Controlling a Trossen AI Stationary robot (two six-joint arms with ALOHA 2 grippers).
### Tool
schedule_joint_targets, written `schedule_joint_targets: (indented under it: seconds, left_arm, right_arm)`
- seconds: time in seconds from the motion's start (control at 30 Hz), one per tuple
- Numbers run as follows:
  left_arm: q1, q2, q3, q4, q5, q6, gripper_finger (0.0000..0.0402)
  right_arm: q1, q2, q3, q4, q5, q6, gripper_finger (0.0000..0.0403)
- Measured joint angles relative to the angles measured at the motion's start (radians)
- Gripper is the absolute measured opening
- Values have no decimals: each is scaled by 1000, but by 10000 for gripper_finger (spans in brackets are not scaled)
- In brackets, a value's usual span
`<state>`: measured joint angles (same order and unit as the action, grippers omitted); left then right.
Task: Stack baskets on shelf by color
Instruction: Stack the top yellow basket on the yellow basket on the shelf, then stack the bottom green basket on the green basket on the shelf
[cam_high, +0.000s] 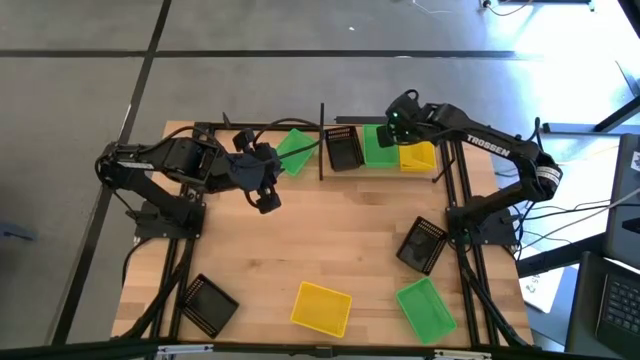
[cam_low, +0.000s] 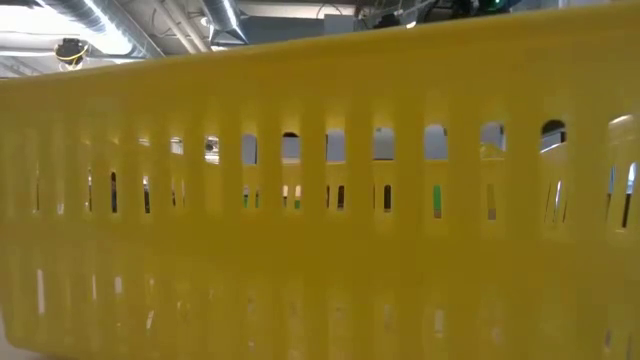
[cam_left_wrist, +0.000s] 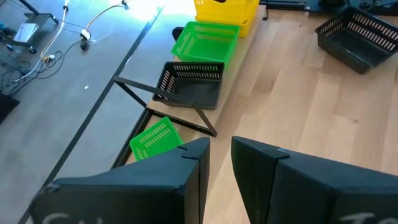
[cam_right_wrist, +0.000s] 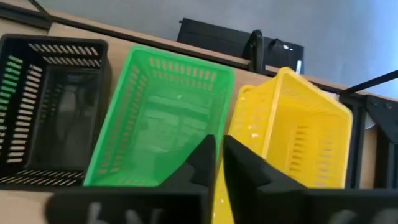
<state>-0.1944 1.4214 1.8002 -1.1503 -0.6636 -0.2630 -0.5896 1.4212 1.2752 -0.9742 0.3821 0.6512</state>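
Above the shelf's (cam_high: 440, 172) slotted green plastic basket (cam_right_wrist: 298, 143), right gripper (cam_right_wrist: 217, 158) (narrow, nothing held).

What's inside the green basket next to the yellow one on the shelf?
Nothing shows inside the green basket: its floor looks bare in the right wrist view. The right hand covers its near corner, beside the yellow basket, so that part is unseen.

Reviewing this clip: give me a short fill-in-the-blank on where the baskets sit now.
1. On the shelf, the basket between the black basket and the yellow basket is ____.
2. The right gripper hovers over the ____.
3. Nearest the table's front-left corner lies a ____ basket.
Missing words: green; shelf; black
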Motion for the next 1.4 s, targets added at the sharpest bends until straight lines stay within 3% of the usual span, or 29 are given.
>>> schedule_joint_targets:
  seconds: [0.07, 0.3, 0.6, 0.8, 1.03, 1.4]
  left_arm:
    - [0, 0, 0, 0, 0, 0, 58]
    - [0, 0, 0, 0, 1, 0, 58]
    - [0, 0, 0, 0, 3, 0, 58]
    - [0, 0, 0, 0, 4, -33, 58]
    - [0, 0, 0, -24, 3, -84, 58]
    - [3, 0, 0, -31, -5, -97, 58]
  right_arm:
    - [-5, 0, -6, 3, 29, -5, 7]
    - [-53, 0, -46, 15, 44, -20, 3]
    - [-105, 2, -142, 88, -58, -61, 2]
    - [-86, -31, -94, 75, -70, -116, 1]
    - [60, -185, -30, 38, -161, -319, 0]
    - [442, -328, -30, -182, -399, -462, 0]
